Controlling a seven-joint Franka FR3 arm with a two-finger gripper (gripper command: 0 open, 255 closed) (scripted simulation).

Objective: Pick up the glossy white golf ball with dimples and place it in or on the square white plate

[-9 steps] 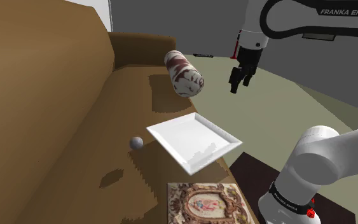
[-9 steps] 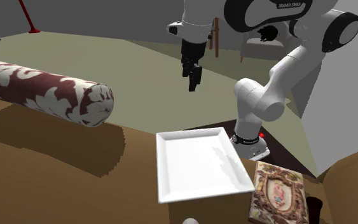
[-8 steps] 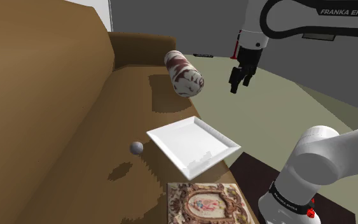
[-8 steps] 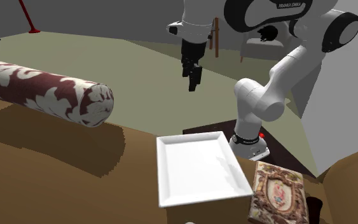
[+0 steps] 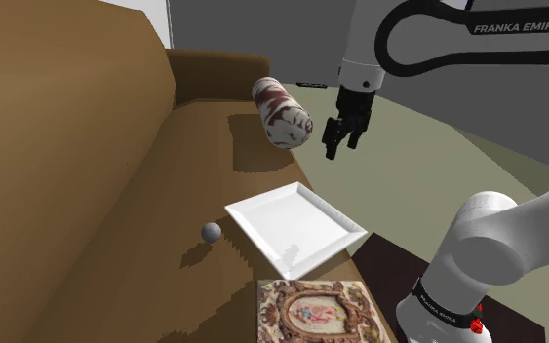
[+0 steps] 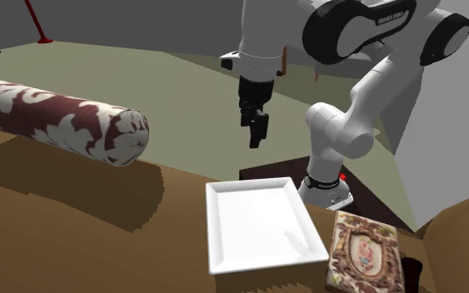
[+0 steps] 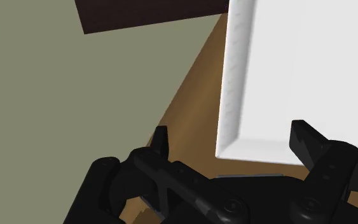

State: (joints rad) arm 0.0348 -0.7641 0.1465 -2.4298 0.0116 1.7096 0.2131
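Well, we see the gripper (image 5: 338, 146) hanging in the air with its two black fingers (image 7: 161, 139) spread apart and nothing between them. It points down, well above the sofa (image 5: 87, 195), whose seat and back are a flat, matte brown.

Below the gripper lies the plate (image 5: 296, 226), a square white dish with a raised rim and a shallow, smooth inside that carries a faint sheen. From the wrist, one straight rim and a corner of the plate (image 7: 298, 63) sit under the open fingers, with a strip of brown seat beside it and olive floor (image 7: 56, 83) past that.

The ball (image 5: 211, 231) rests on the seat on the far side of the plate from the gripper, just beside the plate's rim but apart from it. It reads as a small grey sphere; it is too small for us to tell any dimples.

Level with the gripper and off to one side is a bolster (image 5: 282, 112), a long cylinder in white with a dark red leafy pattern. Further below, past the plate's near corner, lies a frame (image 5: 313, 310), rectangular, with carved, ornate borders around a pale oval picture.
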